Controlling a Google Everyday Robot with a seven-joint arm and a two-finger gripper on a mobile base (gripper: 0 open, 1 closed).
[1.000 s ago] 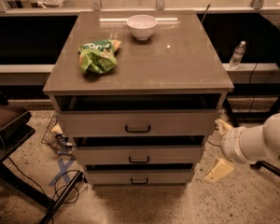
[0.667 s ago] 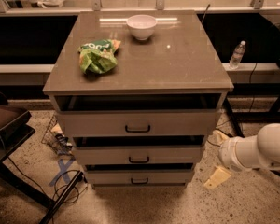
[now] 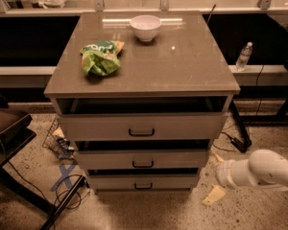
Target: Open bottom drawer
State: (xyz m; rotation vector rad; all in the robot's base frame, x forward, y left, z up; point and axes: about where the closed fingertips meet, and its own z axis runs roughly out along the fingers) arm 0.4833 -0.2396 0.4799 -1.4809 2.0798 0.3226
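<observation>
The bottom drawer [image 3: 173,181] is the lowest of three in the cabinet [image 3: 192,66], at floor level, with its small dark bar handle [image 3: 143,186] centred on a slim front. A dark strip shows above the front; none of the interior is visible, and whether the drawer is fully shut or slightly out cannot be told. The middle drawer [image 3: 182,159] and the top drawer [image 3: 187,126] sit directly above it, each with its own dark handle. The gripper [image 3: 214,177] is at the cabinet's lower right corner, just beside the bottom drawer's right end and apart from its handle, with its two pale fingers [image 3: 214,194] spread apart and nothing between them. The white arm [image 3: 264,170] extends from it away from the cabinet to the right. On the cabinet top stand a white bowl [image 3: 145,27] near the rear edge and a green bag [image 3: 102,57] towards the left. A water bottle [image 3: 244,56] stands on a ledge right of the cabinet. A blue tape cross [image 3: 62,177] marks the floor left of the cabinet.
</observation>
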